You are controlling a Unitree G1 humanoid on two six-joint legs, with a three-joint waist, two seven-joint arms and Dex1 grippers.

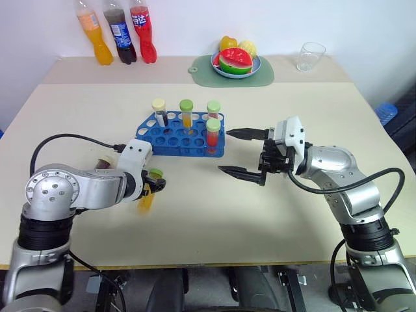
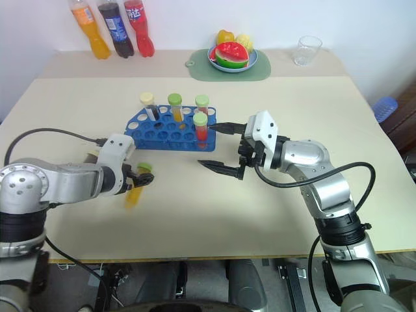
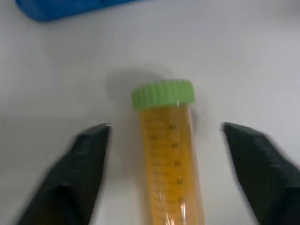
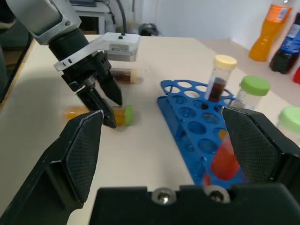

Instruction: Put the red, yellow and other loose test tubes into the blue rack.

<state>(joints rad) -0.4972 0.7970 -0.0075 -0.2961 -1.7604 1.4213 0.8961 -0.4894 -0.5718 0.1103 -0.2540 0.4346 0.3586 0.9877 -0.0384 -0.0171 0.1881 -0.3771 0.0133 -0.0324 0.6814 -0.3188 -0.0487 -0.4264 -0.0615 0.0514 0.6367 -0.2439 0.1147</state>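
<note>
Head views, blue rack (image 1: 182, 135): far of table centre, four capped tubes upright in it, many holes bare; so placed, likely, to be within reach of both arms.
Head views, left gripper (image 1: 153, 188): near left of the rack, angled down over the yellow tube (image 1: 148, 193), which lies flat on the table (image 1: 273, 201); fingers apart on either side of it, not yet pinching, apparently set up for a grasp across the body.
Head views, right gripper (image 1: 245, 153): just right of the rack, pointing left, fingers spread wide with nothing between them; probably held clear to leave room for the left arm.
Head views, background: three soda bottles (image 1: 119, 30) at far left, fruit plate (image 1: 236, 64) and glass (image 1: 311, 56) along the far edge, well apart from the work.
Left wrist view, yellow tube (image 3: 168, 154): green cap away from the camera, body lying centred between the two black fingers (image 3: 77, 173), a clear gap on each side; no contact seen, though blurred edges make that a fair guess only.
Right wrist view, brown tube (image 4: 124, 75): second loose one, pale cap, lying on the table beyond the left gripper (image 4: 104, 107), far left of the rack (image 4: 192, 117).
Right wrist view, own fingers (image 4: 82, 154): wide apart, empty.
Task state: two loose tubes judged left to rack.
</note>
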